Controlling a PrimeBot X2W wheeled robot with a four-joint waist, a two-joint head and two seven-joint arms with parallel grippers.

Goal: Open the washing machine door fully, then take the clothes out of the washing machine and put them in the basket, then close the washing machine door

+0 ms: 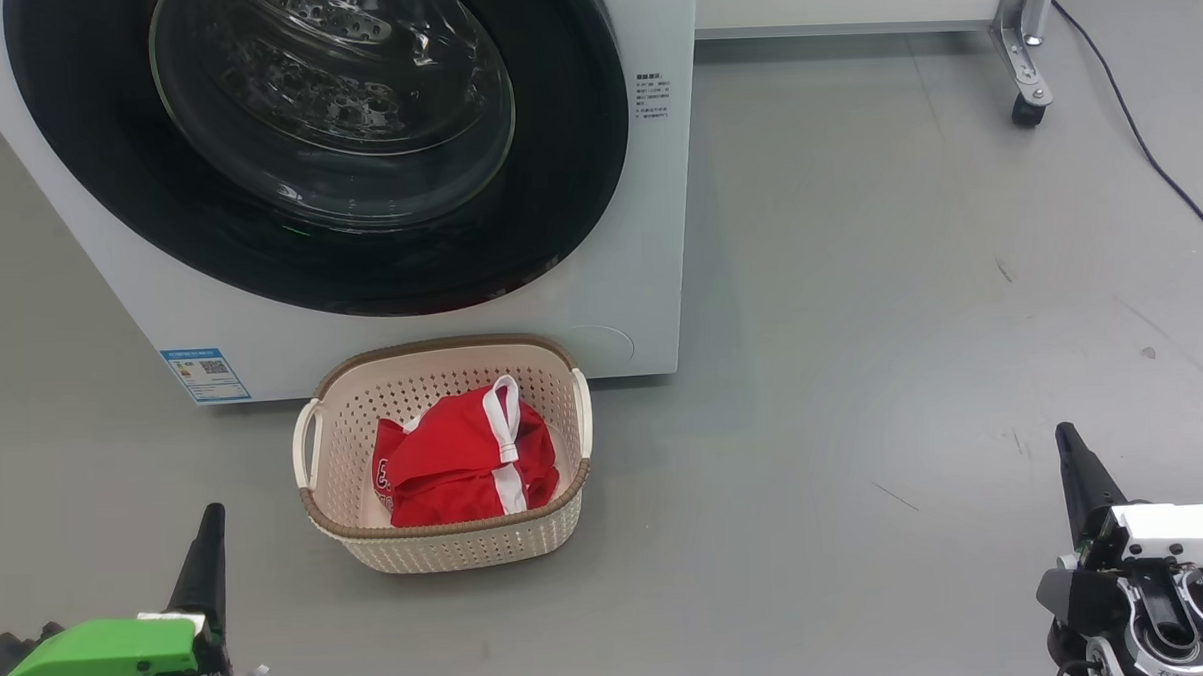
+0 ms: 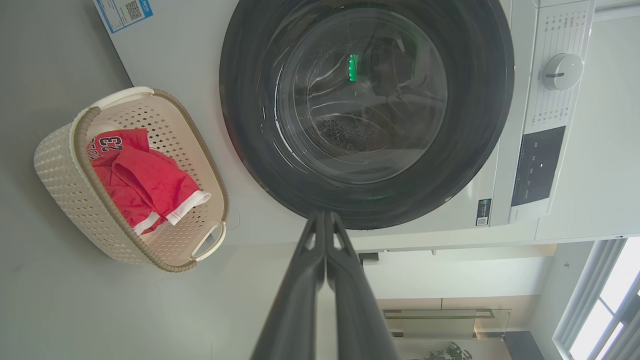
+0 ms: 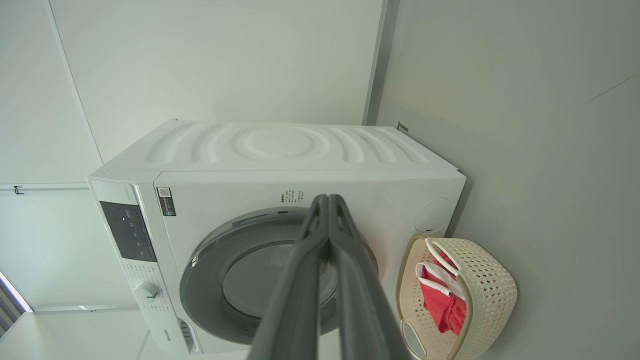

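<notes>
The white washing machine (image 1: 648, 226) stands at the top of the head view, its round black-rimmed door (image 1: 315, 148) lying flat against the front, shut. In front of it on the floor sits the cream basket (image 1: 449, 543) with the red and white clothes (image 1: 461, 468) inside. My left gripper (image 1: 208, 522) is low at the left, fingers pressed together and holding nothing. My right gripper (image 1: 1070, 442) is low at the right, likewise shut and holding nothing. The left wrist view looks at the door (image 2: 365, 110) and the basket (image 2: 65, 175) with the clothes (image 2: 145, 180). The right wrist view shows the machine (image 3: 280, 150), the door (image 3: 235, 280) and the basket (image 3: 490, 295).
Grey floor spreads wide to the right of the machine. A metal frame leg on a caster (image 1: 1029, 108) stands at the back right, with a black cable (image 1: 1145, 149) trailing across the floor. The machine's control panel and dial (image 2: 562, 72) are beside the door.
</notes>
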